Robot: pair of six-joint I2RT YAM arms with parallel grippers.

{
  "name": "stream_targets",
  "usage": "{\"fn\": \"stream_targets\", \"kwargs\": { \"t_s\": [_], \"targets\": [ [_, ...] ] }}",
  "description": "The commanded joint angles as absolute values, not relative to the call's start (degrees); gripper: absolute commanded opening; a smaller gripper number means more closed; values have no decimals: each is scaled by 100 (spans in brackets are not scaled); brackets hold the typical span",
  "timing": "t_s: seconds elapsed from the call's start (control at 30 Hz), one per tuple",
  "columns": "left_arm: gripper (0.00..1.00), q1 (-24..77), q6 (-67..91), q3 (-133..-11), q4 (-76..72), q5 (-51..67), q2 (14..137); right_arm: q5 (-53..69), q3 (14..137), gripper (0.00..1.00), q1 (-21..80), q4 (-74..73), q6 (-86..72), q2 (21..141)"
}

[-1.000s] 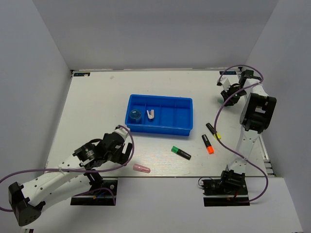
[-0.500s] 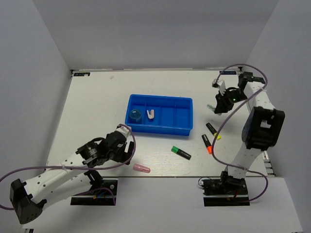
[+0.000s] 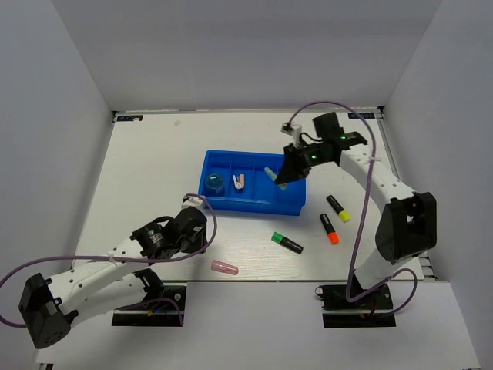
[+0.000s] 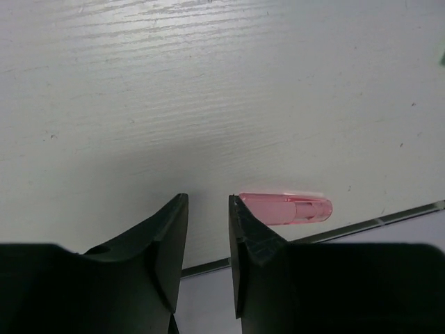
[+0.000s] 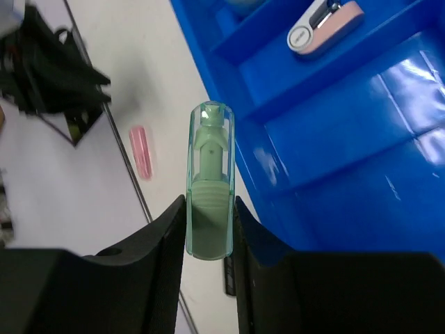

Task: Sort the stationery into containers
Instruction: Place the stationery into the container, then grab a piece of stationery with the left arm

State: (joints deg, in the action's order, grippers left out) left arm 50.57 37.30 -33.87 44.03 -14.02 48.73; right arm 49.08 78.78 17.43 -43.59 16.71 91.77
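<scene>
The bright-blue tray has four compartments. A round blue item lies in the leftmost one and a white-and-pink piece in the second. My right gripper hangs over the tray's right part, shut on a pale green capsule piece. A pink capsule piece lies near the table's front edge. My left gripper stands just left of the pink capsule, its narrow gap empty. The capsule lies outside the right finger.
Three black highlighters lie on the table in front of and right of the tray: green-ended, orange-ended, yellow-ended. The table's front edge runs just in front of the pink capsule. White walls enclose the left, back and right.
My right arm has swung from the far right corner to above the tray, carrying the green capsule piece. My left gripper's jaws have narrowed beside the pink capsule.
</scene>
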Motion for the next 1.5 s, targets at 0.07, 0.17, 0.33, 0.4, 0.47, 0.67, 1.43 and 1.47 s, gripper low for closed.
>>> {"fn": "stream_targets", "kwargs": {
  "t_s": [0.07,0.17,0.33,0.4,0.47,0.67,1.43,1.47],
  "targets": [
    [54,5238,4394,-3551,4245,-1748,4974,3135,8296,0,2504,-2681,-1589,9518],
    [73,5457,4421,-3638,4271,-1915,5053,1930,8534,0,2698,-2882,-1959,9817],
    [79,5992,4815,-3902,4683,-2504,5491,757,8421,0,2848,-2892,-1934,10098],
    [79,6117,5218,-4121,4868,-2836,5659,677,8350,0,2856,-2777,-1846,10177],
    [80,6354,5641,-4323,5088,-3014,5967,650,8454,0,2865,-2804,-1741,10414],
    [79,6837,7215,-4307,5100,-3901,6293,712,8779,4,2900,-2847,-1696,10871],
    [73,7803,12830,-5607,7511,-4009,8296,1107,6909,76,2339,-2443,-1134,8149],
    [73,7848,13189,-5555,7489,-3973,8366,1099,6769,78,2277,-2443,-1142,8087]
  ]
}}
